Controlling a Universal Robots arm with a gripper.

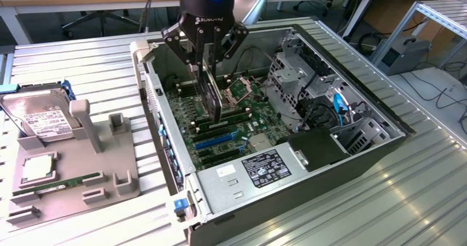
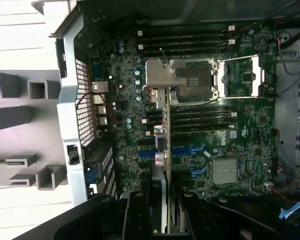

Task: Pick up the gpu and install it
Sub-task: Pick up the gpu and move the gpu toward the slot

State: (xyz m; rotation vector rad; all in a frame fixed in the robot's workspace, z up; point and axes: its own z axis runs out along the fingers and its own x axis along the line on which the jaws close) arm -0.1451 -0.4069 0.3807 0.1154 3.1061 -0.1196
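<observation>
White "ROBOTIQ" lettering stands on the black gripper (image 1: 210,60); a white "DELL" mark sits on the dark green motherboard (image 2: 250,125).

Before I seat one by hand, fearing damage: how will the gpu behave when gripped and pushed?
Probably stiff: the gpu hangs straight from the gripper, no sag. Likely light, being so thin. Sideways pushes may tilt it, held by one edge.

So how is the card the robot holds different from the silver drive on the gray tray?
The gpu is thin and dark; the hard drive is boxy and silver with a white label. The gpu hangs on edge in the end effector over the motherboard; the hard drive leans in the gray tray outside the case. Both are rectangular.
</observation>
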